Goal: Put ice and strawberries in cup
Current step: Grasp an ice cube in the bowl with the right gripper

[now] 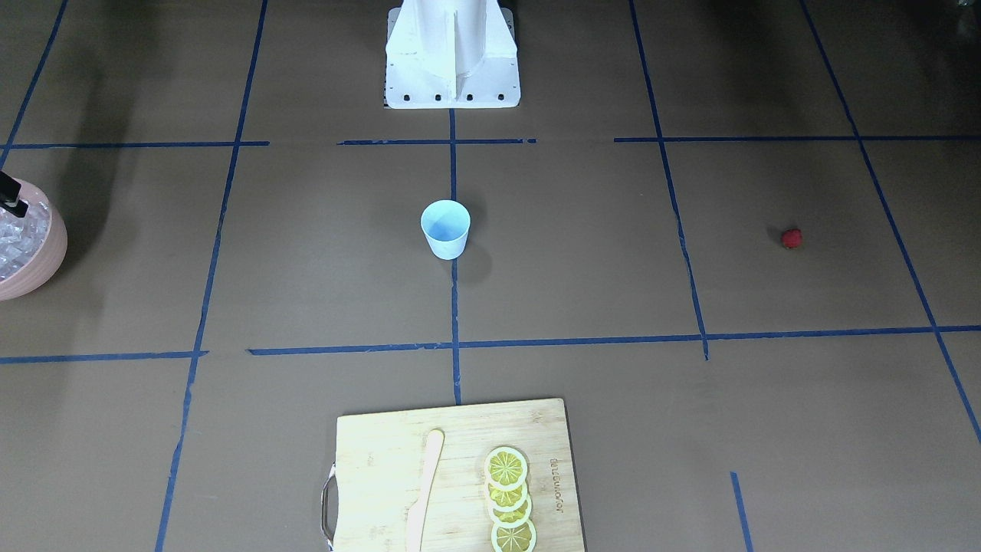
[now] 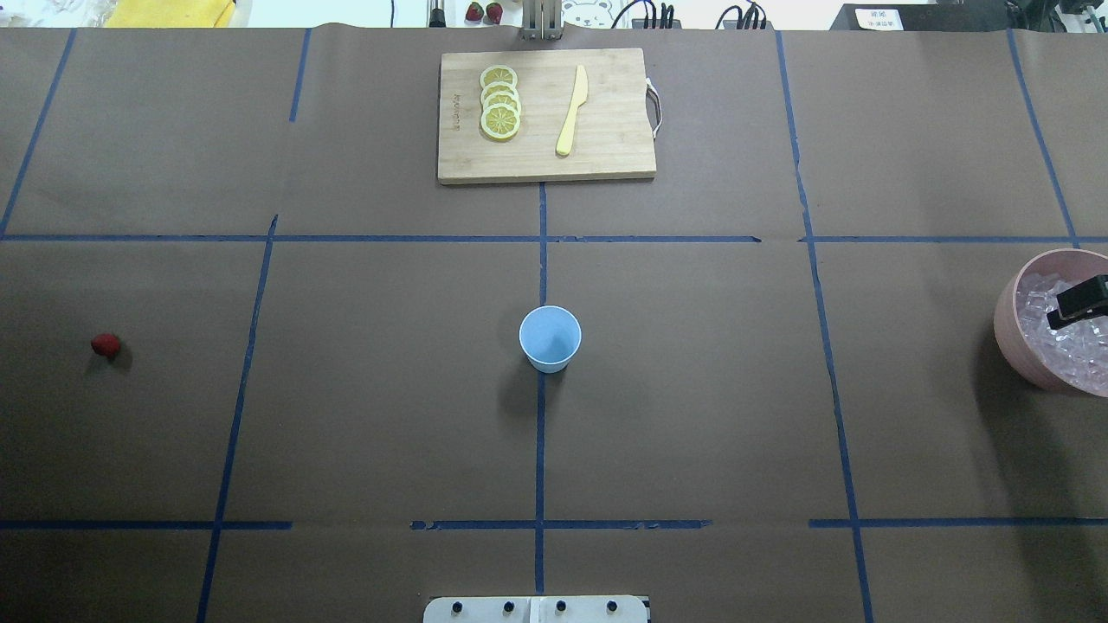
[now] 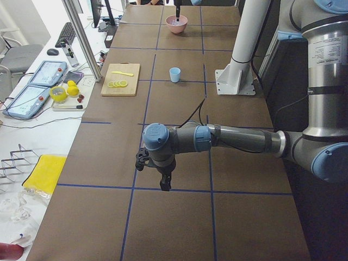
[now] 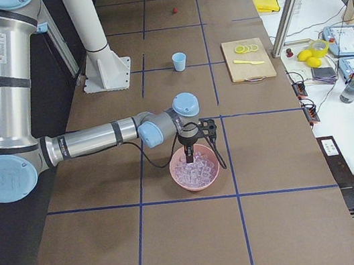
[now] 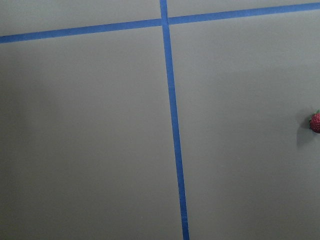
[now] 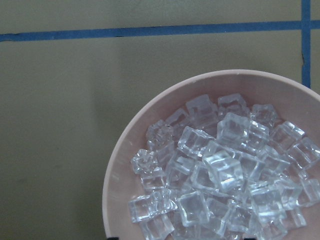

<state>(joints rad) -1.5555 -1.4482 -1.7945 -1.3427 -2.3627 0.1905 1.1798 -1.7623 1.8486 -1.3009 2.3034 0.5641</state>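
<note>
The light blue cup stands upright at the table's middle, also in the front view. The red strawberry lies alone far on the robot's left, and shows at the left wrist view's right edge. The ice is heaped in a pink bowl far on the right. My right gripper hangs just over the ice; it is open. My left gripper points down above bare table, short of the strawberry; its state cannot be told.
A wooden cutting board with lemon slices and a yellow knife lies at the far side, beyond the cup. The robot's white base stands on the near side of the cup. Blue tape lines cross the brown table.
</note>
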